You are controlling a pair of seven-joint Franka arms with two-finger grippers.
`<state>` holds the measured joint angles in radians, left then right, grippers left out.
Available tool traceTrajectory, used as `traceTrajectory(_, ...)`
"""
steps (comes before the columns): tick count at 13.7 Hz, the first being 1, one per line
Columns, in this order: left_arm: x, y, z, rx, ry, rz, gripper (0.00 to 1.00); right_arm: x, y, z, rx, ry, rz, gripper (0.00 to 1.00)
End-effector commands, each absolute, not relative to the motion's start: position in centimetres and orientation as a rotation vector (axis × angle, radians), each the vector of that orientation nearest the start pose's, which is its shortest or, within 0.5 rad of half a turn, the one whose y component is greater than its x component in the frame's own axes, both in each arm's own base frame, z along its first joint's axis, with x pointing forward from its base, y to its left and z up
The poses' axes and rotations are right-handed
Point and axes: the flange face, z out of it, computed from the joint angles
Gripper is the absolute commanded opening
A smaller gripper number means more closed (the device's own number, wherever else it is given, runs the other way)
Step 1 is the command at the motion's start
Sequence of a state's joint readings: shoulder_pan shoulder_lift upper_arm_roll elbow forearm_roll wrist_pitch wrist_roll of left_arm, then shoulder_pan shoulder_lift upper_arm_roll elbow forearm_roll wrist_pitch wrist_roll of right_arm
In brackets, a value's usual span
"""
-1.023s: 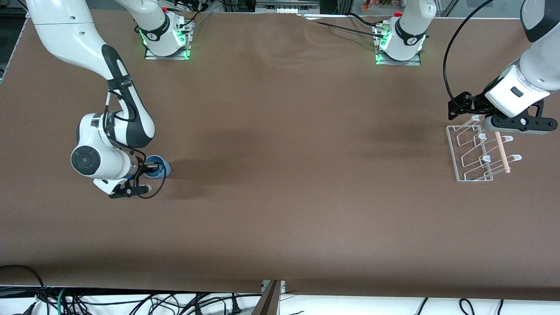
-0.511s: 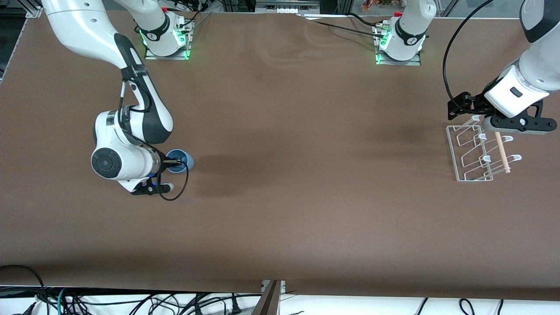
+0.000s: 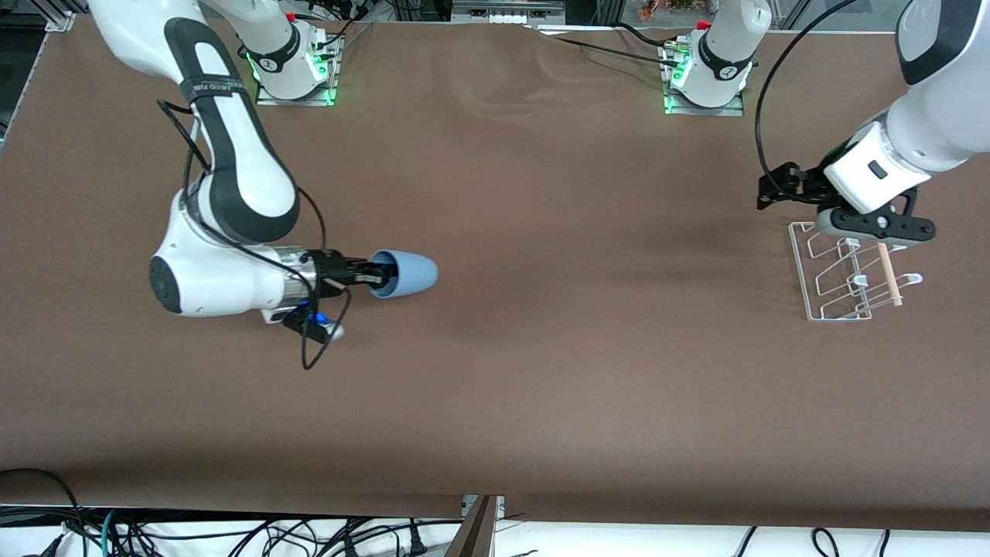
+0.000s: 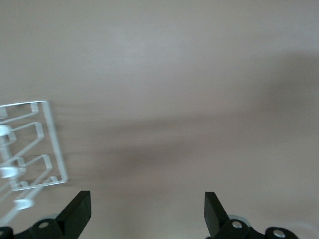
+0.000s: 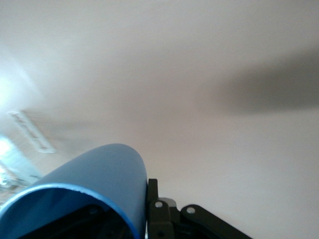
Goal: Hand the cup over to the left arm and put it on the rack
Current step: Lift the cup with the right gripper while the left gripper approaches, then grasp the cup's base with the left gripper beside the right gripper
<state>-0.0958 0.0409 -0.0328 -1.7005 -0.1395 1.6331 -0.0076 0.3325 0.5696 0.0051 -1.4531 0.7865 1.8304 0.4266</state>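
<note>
From the front view, the right arm reaches out from its base and turns its wrist sideways, so the right gripper (image 3: 380, 273) points toward the left arm's end of the table. Its fingers are closed on the rim of the cup (image 3: 407, 274), one finger inside the mouth, and the light-blue cup lies horizontal in the air with its bottom pointing toward the middle of the table (image 3: 541, 371). It is over the brown surface toward the right arm's end, well apart from the rack (image 3: 804, 271). The rack stands on the table at the left arm's end, a white wire frame with upturned pegs and a wooden dowel (image 3: 888, 275) along one side. The left gripper (image 3: 874, 226) hangs over the edge of the rack that is farther from the front camera, and it holds nothing. In the left wrist view, the two black fingers (image 4: 77, 213) of the left gripper stand wide apart with only bare table between them, and a corner of the rack (image 4: 52, 144) shows beside one finger. In the right wrist view, the blue cup (image 5: 104, 174) fills the corner close to the camera, its open mouth toward the lens, with the black body of the right gripper (image 5: 164, 214) touching its wall.
</note>
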Motion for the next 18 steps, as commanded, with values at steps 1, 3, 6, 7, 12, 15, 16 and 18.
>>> traceTrajectory(1, 56.4, -11.4, 55.3, -3.344, 0.304, 0.214, 1.00, 63.4, 34.9, 37.7, -2.252, 0.658, 0.582, 0.00)
traceTrajectory(3, 56.9, -12.3, 55.2, -3.366, 0.502, 0.200, 1.00, 62.2, 38.7, 38.5, -2.131, 0.739, 0.602, 0.00)
traceTrajectory(6, 57.7, -13.8, 53.5, -3.366, 1.035, 0.151, 1.00, 61.2, 41.9, 39.2, -1.940, 0.814, 0.670, 0.00)
traceTrajectory(7, 57.9, -14.3, 53.0, -3.350, 1.150, 0.136, 1.00, 60.6, 43.1, 39.7, -1.893, 0.819, 0.691, 0.00)
traceTrajectory(12, 58.8, -19.3, 53.2, -3.092, 1.727, -0.237, 1.00, 58.9, 47.2, 40.2, -1.743, 0.855, 0.823, 0.00)
traceTrajectory(15, 59.2, -22.2, 53.8, -2.947, 1.846, -0.445, 1.00, 58.0, 50.0, 39.6, -1.696, 0.840, 0.871, 0.00)
traceTrajectory(16, 59.2, -23.5, 53.6, -2.934, 1.869, -0.482, 1.00, 57.8, 50.6, 39.7, -1.695, 0.841, 0.860, 0.00)
traceTrajectory(18, 58.6, -25.7, 53.4, -2.905, 1.927, -0.532, 1.00, 57.0, 51.7, 39.9, -1.696, 0.851, 0.831, 0.00)
